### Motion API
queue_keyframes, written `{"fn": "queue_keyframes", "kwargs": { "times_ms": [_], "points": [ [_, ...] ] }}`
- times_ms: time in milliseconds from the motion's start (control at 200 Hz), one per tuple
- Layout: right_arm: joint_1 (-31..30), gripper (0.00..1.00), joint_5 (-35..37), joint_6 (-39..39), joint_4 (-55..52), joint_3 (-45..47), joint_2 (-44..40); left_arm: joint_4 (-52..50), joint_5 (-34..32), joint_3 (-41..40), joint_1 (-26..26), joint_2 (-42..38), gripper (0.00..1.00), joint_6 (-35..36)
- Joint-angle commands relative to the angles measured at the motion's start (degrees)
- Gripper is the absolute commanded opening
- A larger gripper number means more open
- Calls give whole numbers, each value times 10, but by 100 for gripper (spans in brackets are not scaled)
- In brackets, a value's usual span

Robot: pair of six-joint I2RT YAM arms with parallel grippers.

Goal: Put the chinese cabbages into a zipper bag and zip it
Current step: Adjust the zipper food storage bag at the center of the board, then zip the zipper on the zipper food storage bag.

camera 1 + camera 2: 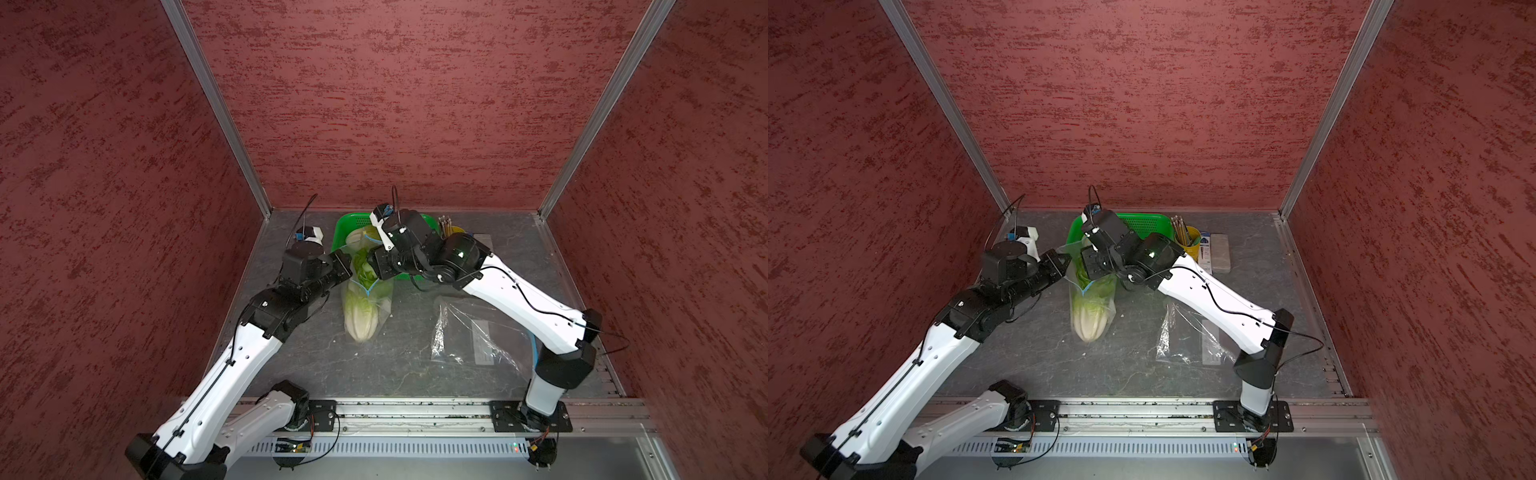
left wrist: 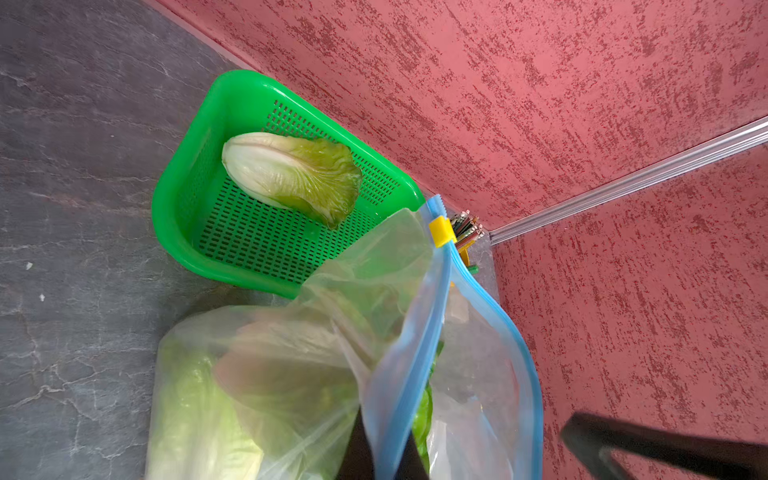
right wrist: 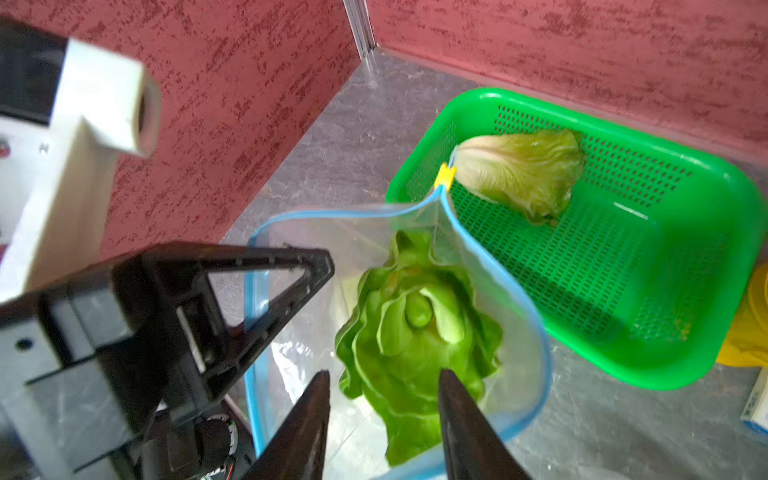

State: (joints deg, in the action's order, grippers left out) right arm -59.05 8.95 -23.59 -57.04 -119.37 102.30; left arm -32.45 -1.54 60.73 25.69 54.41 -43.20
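Holding zipper bag [image 3: 332, 210] mouth wide: left hand [image 1: 345, 266] clamped shut on blue rim, lifting it so opening gapes. Right hand [image 3: 384, 374] jaws part-way apart astride leafy cabbage [image 3: 415, 332] inside bag, gripping nothing visible; reads as drop-in step. Cabbage's pale base low in bag, centre of top view, bag bottom resting on surface [image 1: 374, 374]. Second cabbage [image 2: 291, 174] waits in green basket [image 2: 166, 216], just above bag in frame. Yellow slider [image 3: 445, 174] parked at rim end, zip undone.

Green basket [image 2: 166, 208], blue-edged clear bag [image 2: 478, 374]
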Motion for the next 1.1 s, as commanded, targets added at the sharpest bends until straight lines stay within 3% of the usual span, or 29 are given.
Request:
{"fn": "queue_keyframes", "kwargs": {
  "times_ms": [0,190,421,1092],
  "points": [
    [-33,49,45,-79,-56,-3,-16,28,3,-7,4,-1,0,0],
    [-72,53,47,-144,-72,-2,-22,30,7,-12,6,6,0,2],
    [-82,53,53,-190,-39,74,-34,34,7,-11,6,9,0,7],
    [-79,33,83,-155,18,58,2,39,10,-9,9,6,0,6]
  ]
}}
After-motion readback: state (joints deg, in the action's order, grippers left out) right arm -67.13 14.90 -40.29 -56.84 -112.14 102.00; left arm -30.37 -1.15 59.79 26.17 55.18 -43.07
